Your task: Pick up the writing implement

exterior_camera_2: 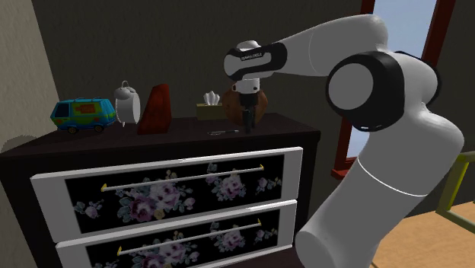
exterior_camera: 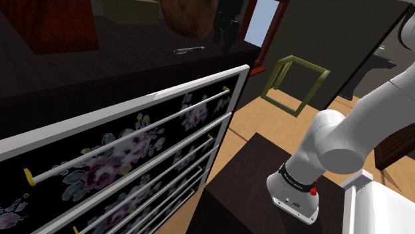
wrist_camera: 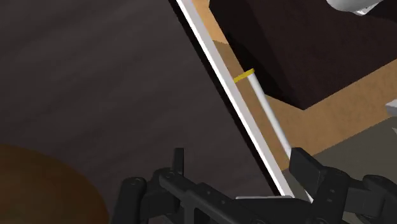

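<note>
The writing implement is a thin pale pen (exterior_camera: 188, 49) lying flat on the dark dresser top (exterior_camera: 100, 63); in the second exterior view the pen (exterior_camera_2: 223, 132) lies near the top's front edge. My black gripper (exterior_camera_2: 247, 116) points down just past the pen's right end, a little above the dresser top (exterior_camera_2: 114, 141). In the shoulder view the gripper (exterior_camera: 225, 28) hangs beyond and right of the pen. In the wrist view the gripper (wrist_camera: 242, 162) stands open with its fingers apart and nothing between them, over the top's front edge.
Behind the pen stand a brown round object (exterior_camera_2: 261, 103), a tissue box (exterior_camera_2: 211, 109), a red-brown wedge (exterior_camera_2: 156, 110), an alarm clock (exterior_camera_2: 127, 103) and a toy van (exterior_camera_2: 84, 114). Floral drawers (exterior_camera: 133, 153) stick out below. A yellow-green frame (exterior_camera: 296, 83) stands on the floor.
</note>
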{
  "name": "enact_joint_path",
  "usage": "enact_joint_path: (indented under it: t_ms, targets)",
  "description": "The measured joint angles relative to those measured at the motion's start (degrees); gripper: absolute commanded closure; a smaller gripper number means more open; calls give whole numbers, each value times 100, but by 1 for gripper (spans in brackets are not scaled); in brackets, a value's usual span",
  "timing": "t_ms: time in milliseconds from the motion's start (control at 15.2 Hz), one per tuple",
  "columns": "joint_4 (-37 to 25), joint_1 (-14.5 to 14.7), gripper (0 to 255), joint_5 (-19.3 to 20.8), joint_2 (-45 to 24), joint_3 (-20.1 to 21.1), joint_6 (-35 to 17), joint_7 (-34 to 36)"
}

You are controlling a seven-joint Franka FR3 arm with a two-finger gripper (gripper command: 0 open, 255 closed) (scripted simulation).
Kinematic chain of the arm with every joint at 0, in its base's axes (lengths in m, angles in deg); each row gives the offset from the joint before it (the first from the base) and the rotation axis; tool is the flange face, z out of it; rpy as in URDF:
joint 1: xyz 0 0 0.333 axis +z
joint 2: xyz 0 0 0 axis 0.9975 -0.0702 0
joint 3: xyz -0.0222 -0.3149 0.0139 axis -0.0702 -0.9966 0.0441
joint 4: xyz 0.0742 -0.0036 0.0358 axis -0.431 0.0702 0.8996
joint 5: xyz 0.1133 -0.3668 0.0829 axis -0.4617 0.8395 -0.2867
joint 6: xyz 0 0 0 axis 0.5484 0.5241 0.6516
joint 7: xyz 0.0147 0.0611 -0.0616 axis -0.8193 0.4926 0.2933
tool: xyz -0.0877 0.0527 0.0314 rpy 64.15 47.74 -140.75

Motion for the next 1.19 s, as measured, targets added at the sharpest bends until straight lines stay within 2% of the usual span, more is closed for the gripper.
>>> enact_joint_path:
  t_ms: [198, 594, 1122, 1188]
  targets:
    - [-600, 239, 0, -123, -443, 76, 15, -697]
    - [-1327, 605, 0, -338, -896, 239, 38, -2021]
    - [-768, 639, 0, -356, -832, 256, -481, -2157]
    - [-722, 639, 255, -355, -821, 257, -515, -2154]
